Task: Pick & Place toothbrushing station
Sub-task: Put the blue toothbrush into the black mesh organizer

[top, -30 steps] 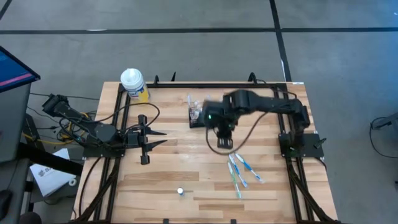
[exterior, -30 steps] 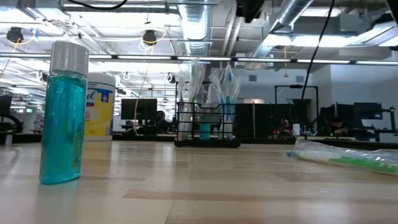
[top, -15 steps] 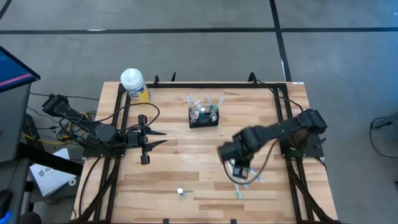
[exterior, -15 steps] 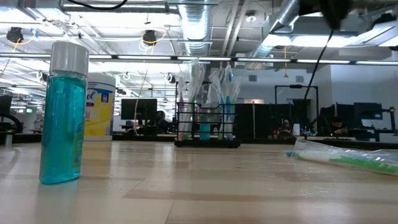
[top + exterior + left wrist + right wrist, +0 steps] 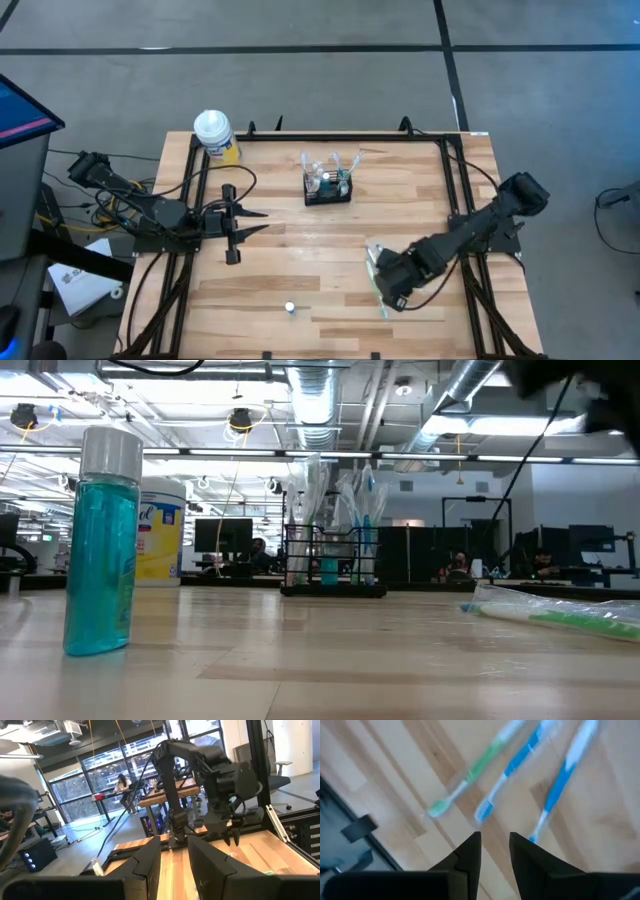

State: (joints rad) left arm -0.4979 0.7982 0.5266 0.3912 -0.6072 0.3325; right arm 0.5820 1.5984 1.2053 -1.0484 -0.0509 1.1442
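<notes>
Wood tabletop (image 5: 300, 270): right gripper (image 5: 492, 847) hangs low over loose toothbrushes (image 5: 520, 755), fingers slightly apart. Left gripper (image 5: 262, 222) rests at the left edge, fingers barely parted. Holder (image 5: 328, 187) stands far-centre, near a yellow bottle (image 5: 215, 135).

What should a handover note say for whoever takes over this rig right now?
Right hand: empty, fingers slightly apart, hovering over the loose wrapped toothbrushes at the table's right front.
Left hand: empty, parked at the left side, fingers slightly apart.
Toothbrushing station: upright at the table's rear centre, already holding several wrapped brushes.
Yellow bottle at the rear left corner; small blue bottle near the front edge.
Done: some brushes are in the station.
Left: one green and two blue brushes lie on the wood, none gripped yet.
</notes>
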